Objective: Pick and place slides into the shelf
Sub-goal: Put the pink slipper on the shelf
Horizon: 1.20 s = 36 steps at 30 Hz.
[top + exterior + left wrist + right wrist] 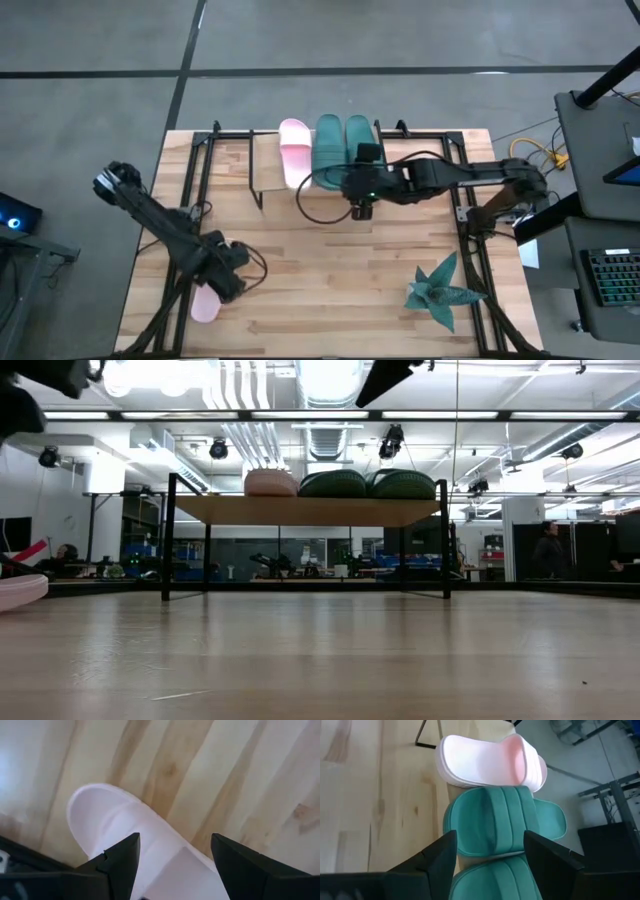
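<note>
1. The shelf point(330, 150) stands at the far edge of the desk point(330, 280); in the high view the right arm covers part of its board.
2. 3 slides lie side by side on the shelf: a pink slide point(294, 150) on the left, then 2 green slides point(328, 148).
3. The right green one point(358, 132) is partly hidden under the right arm in the high view; in the low view only the rounded straps of all 3 show above the board.
4. The right claw point(361, 211) hangs just in front of the shelf, fingers spread, nothing between them. Its wrist view looks past the fingers at the green slides and the pink one beyond; the nearest green slide is cut off by the frame.
5. The left claw point(222, 283) is at the near left of the desk, over the 4th slide point(205, 306), also pink.
6. In the left wrist view its fingers point(122, 862) straddle that slide, parted on either side of it; whether they press it cannot be told, and the heel end is cut off.
7. In the low view this slide shows only as a pale sliver at the left edge.
8. A teal star-shaped plant point(440, 292) sits at the near right.
</note>
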Tool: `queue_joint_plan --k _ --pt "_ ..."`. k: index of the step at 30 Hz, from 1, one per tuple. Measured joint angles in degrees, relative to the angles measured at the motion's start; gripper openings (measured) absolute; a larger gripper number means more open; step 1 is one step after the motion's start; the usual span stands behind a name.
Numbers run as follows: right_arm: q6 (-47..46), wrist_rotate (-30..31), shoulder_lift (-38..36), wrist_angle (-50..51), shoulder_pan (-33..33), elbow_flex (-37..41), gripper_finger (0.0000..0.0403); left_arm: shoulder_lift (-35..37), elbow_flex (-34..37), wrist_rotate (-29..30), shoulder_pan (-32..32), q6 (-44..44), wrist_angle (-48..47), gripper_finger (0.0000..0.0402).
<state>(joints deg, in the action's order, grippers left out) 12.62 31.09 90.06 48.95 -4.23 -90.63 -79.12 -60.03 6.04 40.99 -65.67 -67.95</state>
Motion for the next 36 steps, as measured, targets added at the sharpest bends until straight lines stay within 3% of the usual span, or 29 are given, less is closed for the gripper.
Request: queue_joint_plan --k 7,15,17,25,31,36 --pt "-0.1 0.0 -5.2 -4.7 0.0 7.6 0.0219 -8.7 -7.2 0.1 6.5 -6.5 -2.8 0.0228" --pt "-1.7 0.0 -6.5 -4.9 0.0 12.1 0.0219 -20.0 -14.8 0.9 11.4 -13.5 -21.7 0.0228" --pt "-1.7 0.0 -6.5 -4.9 0.0 12.8 0.0219 -22.3 -15.4 0.3 12.0 -12.7 -21.9 0.0228" --pt "-1.4 0.0 -6.6 -6.2 0.0 13.9 0.0219 -25.2 -15.4 1.0 13.3 -12.0 -21.4 0.0228" --pt "-0.7 0.0 -6.6 -6.5 0.0 13.9 0.0219 -25.5 -14.4 8.1 15.8 -11.9 -21.1 0.0228" --pt "-0.7 0.0 -6.6 -6.5 0.0 13.9 0.0219 -25.3 -13.2 8.6 17.8 -12.1 -21.0 0.0228"
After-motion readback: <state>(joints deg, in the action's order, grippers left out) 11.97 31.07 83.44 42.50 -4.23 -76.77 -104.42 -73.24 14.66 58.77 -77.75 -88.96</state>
